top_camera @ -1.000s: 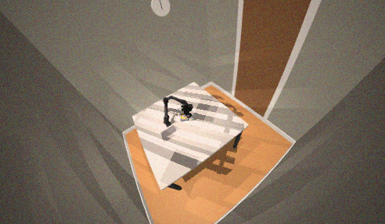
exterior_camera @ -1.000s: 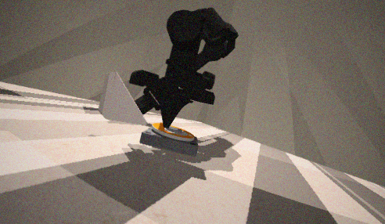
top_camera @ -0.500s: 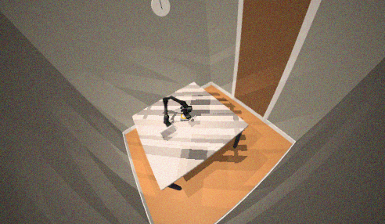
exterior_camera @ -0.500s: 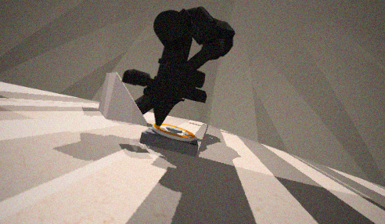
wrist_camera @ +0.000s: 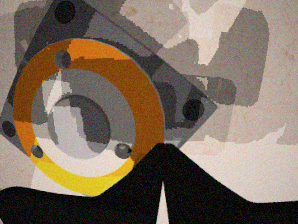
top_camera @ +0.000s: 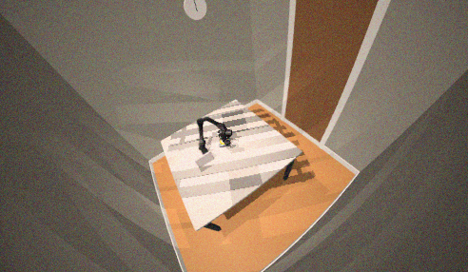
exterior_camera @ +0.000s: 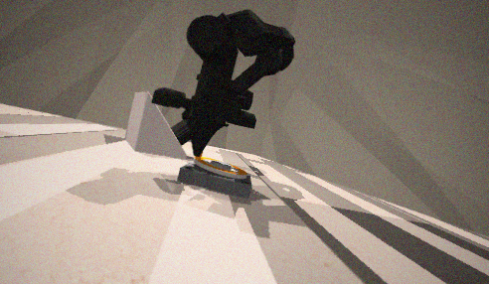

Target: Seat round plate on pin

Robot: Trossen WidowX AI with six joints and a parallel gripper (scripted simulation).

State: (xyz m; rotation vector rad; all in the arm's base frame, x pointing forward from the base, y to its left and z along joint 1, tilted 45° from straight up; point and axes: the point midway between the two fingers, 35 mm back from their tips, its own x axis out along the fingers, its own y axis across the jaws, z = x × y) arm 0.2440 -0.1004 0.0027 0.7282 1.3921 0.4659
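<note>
the arm (exterior_camera: 226,74) rises from its mount, bends over at the elbow and points the wrist steeply downward. the gripper (exterior_camera: 199,151) is fully closed with nothing between its fingers, which meet at a single narrow point.
</note>
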